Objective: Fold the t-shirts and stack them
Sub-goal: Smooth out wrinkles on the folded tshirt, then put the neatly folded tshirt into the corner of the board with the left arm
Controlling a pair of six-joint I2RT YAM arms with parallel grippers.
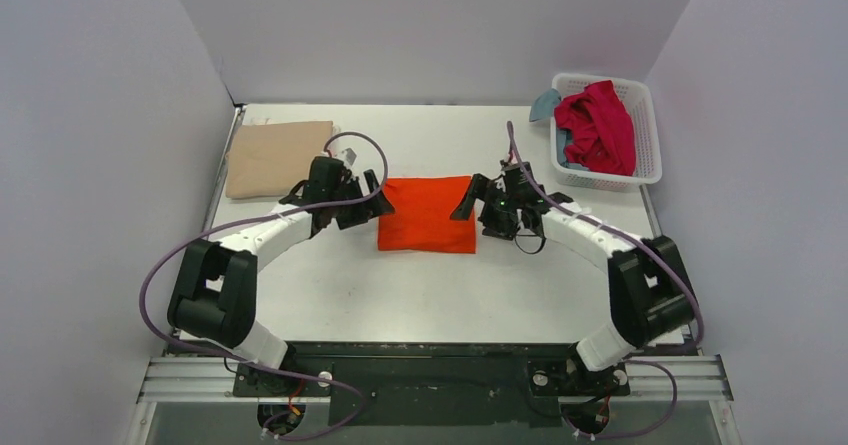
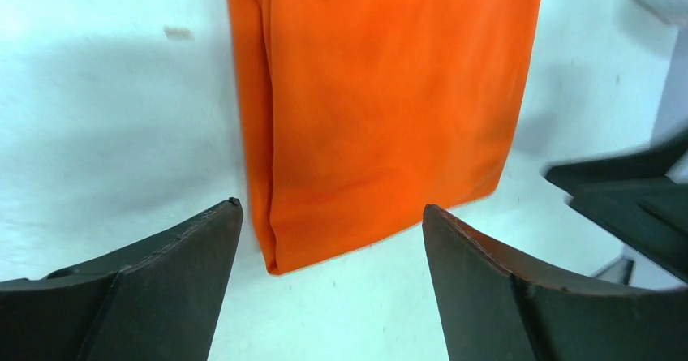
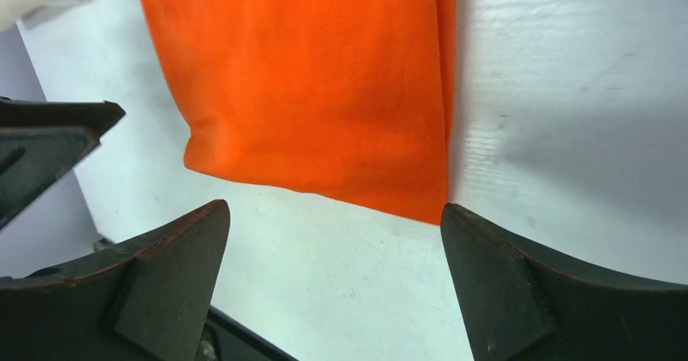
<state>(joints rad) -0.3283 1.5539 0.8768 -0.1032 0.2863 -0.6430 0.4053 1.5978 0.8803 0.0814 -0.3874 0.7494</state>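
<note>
orange t-shirt (image 1: pixel 428 215): bright orange all over, plain, no print
tan t-shirt (image 1: pixel 277 157): tan-beige, plain
crimson t-shirt (image 1: pixel 597 125): deep crimson red, plain
grey-blue t-shirt (image 1: pixel 545 105): muted grey-blue, plain
basket (image 1: pixel 648 135): white, lattice pattern of small openings
table (image 1: pixel 420 295): white, unpatterned
left gripper (image 2: pixel 331 207): matte black fingers
right gripper (image 3: pixel 334 205): matte black fingers
arms (image 1: pixel 270 233): white links, black joints
cables (image 1: pixel 150 285): purple
walls (image 1: pixel 100 115): pale lavender-grey, plain
</note>
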